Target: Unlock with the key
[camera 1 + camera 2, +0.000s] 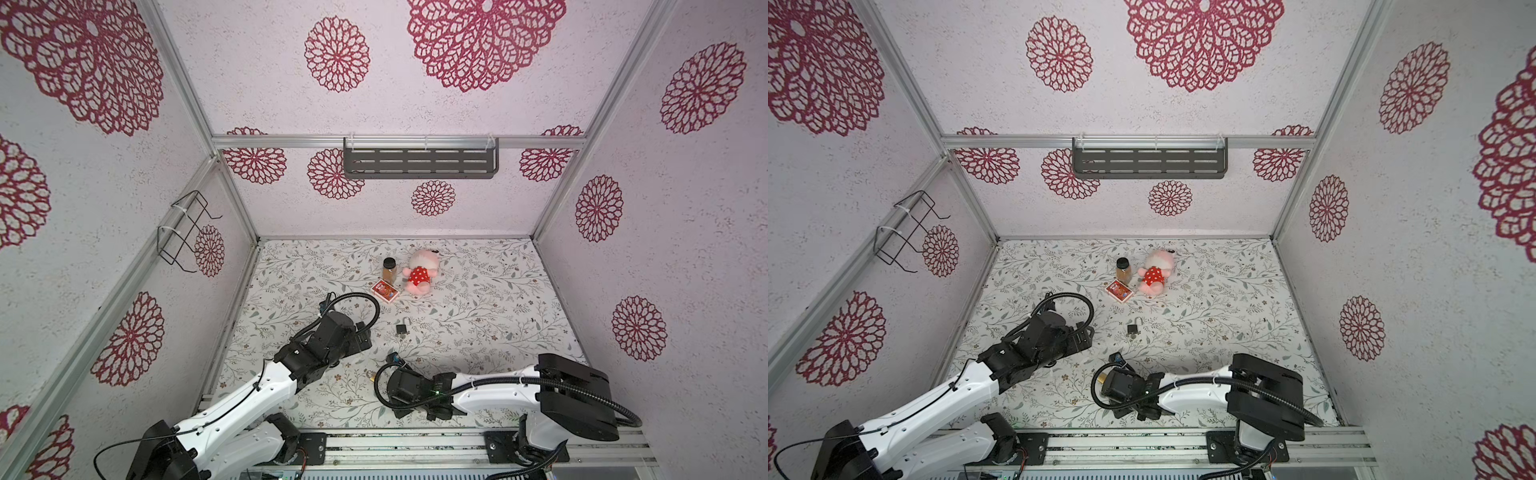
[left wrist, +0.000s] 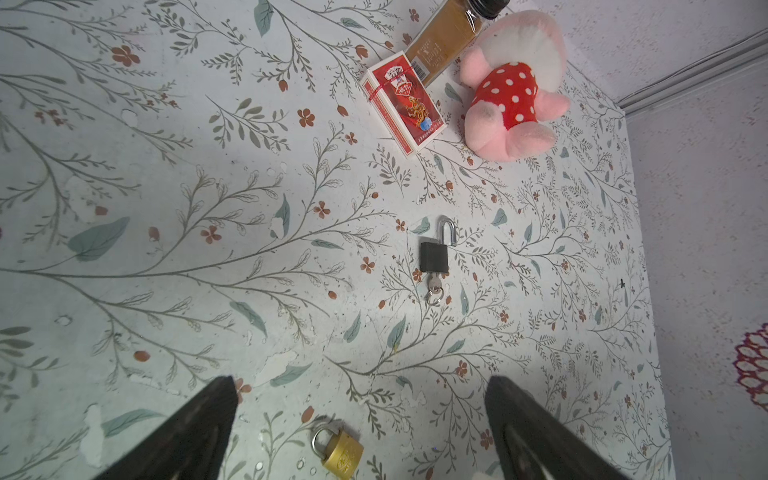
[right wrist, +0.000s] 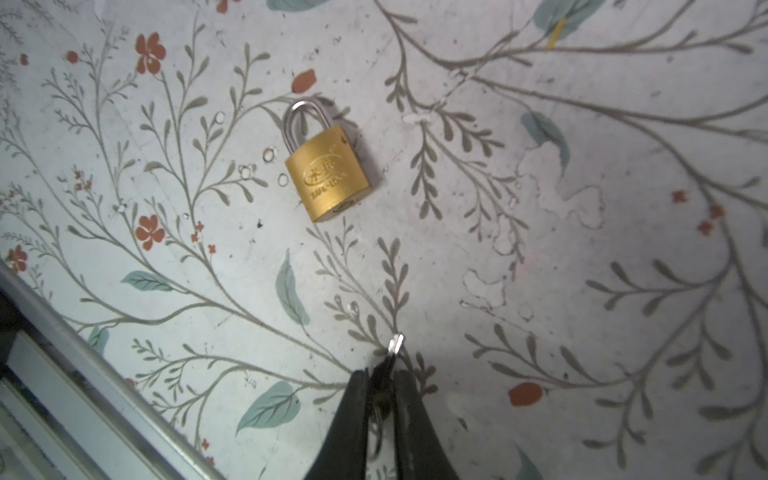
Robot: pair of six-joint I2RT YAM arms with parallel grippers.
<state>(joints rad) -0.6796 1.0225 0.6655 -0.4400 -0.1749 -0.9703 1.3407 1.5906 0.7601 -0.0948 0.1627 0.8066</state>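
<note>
The floral table (image 1: 478,316) fills the floor of the booth. The left arm (image 1: 249,395) reaches in from the near left. The right arm (image 1: 498,386) lies low along the near edge, its wrist pointing left. Toward the far middle lies a pink plush (image 1: 419,274) in a red spotted dress. Just left of it are a red card box (image 1: 385,291), lying flat, and behind that an upright jar (image 1: 389,269) of brown powder with a dark lid. The left gripper (image 2: 360,380) hangs over the table with its fingers (image 2: 199,428) spread wide apart and nothing between them. The right gripper (image 3: 381,372) has its fingers (image 3: 353,415) drawn close together, clamped on the key (image 3: 396,344). The key's tip sticks out past the fingertips toward the brass lock (image 3: 330,178) but is apart from it. That lock lies flat near the front middle of the table, just left of the right gripper, with its shackle closed. The black lock (image 2: 434,257) lies farther back near the table's centre, right of the left gripper. Its shackle is sprung open, and a second key (image 2: 434,286) on a small ring sits in its base.
</note>
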